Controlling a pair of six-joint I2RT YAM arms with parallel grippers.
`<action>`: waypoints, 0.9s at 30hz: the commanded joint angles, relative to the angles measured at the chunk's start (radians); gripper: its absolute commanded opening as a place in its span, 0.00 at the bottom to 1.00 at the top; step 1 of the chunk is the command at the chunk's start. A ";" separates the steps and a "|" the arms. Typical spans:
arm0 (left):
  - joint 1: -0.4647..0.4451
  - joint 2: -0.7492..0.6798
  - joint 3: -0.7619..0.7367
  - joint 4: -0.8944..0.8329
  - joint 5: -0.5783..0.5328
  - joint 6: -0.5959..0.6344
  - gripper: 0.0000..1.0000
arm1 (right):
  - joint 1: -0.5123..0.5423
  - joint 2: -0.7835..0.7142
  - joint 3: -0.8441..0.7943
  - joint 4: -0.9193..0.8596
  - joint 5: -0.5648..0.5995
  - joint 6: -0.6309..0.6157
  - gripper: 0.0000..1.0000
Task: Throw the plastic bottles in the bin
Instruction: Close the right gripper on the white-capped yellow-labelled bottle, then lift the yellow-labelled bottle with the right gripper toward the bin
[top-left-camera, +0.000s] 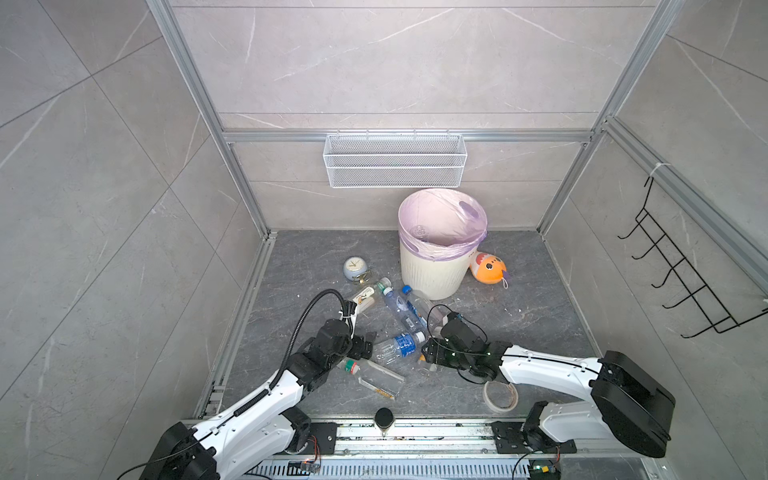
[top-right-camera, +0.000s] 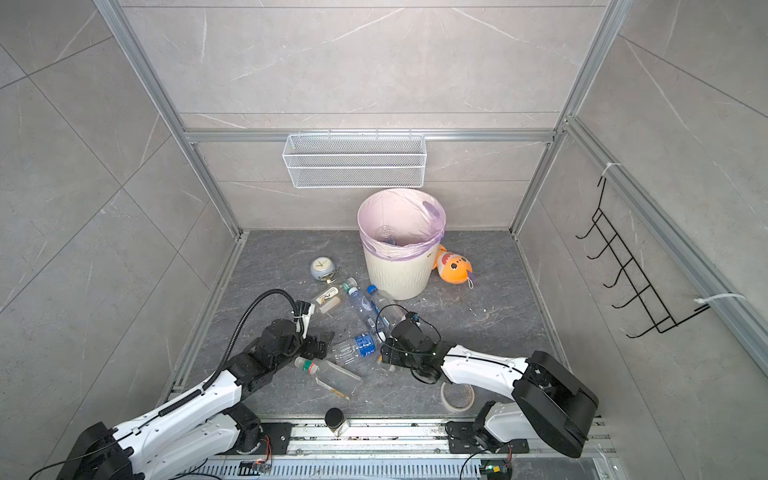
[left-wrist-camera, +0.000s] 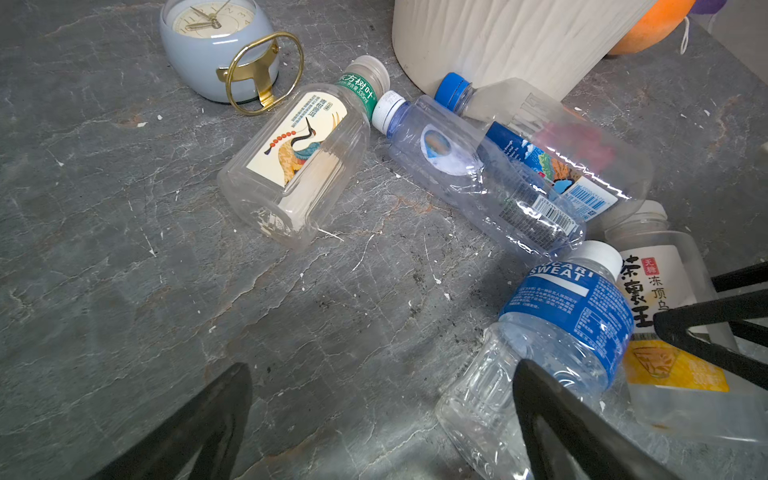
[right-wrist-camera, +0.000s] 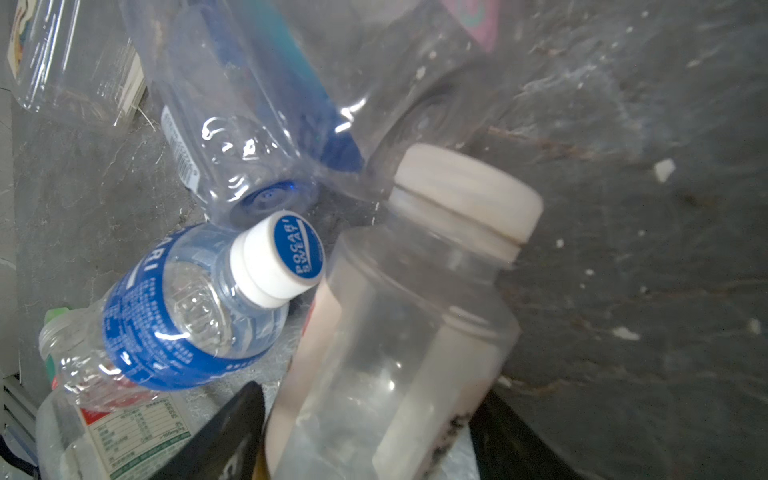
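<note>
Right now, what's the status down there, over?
Left gripper open, empty. Right gripper around white-capped bottle, grip unclear. Other bottles on floor, bin upright beyond. Pocari bottle close alongside.

Bin (top-left-camera: 430, 276) cream, ribbed; bag (top-left-camera: 441, 248) lilac; clock (top-left-camera: 354, 267) grey.

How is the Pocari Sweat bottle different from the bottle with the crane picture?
Label: the Pocari Sweat bottle wears a blue label; the crane bottle has a cream panel and a green neck band.
Shape: the Pocari Sweat bottle is round and ridged, the crane bottle flat-sided.
Place: the crane bottle lies beside the alarm clock, the Pocari Sweat bottle farther from it.
Both are clear, capped, lying on their sides.
</note>
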 joint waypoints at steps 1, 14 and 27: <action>-0.002 -0.014 0.001 0.047 0.014 0.025 1.00 | 0.006 -0.009 0.007 -0.015 0.028 -0.001 0.74; -0.002 -0.009 0.000 0.051 0.024 0.025 1.00 | 0.006 -0.089 -0.017 -0.061 0.056 -0.029 0.59; -0.003 -0.006 0.001 0.051 0.027 0.025 1.00 | 0.006 -0.271 -0.047 -0.159 0.103 -0.077 0.57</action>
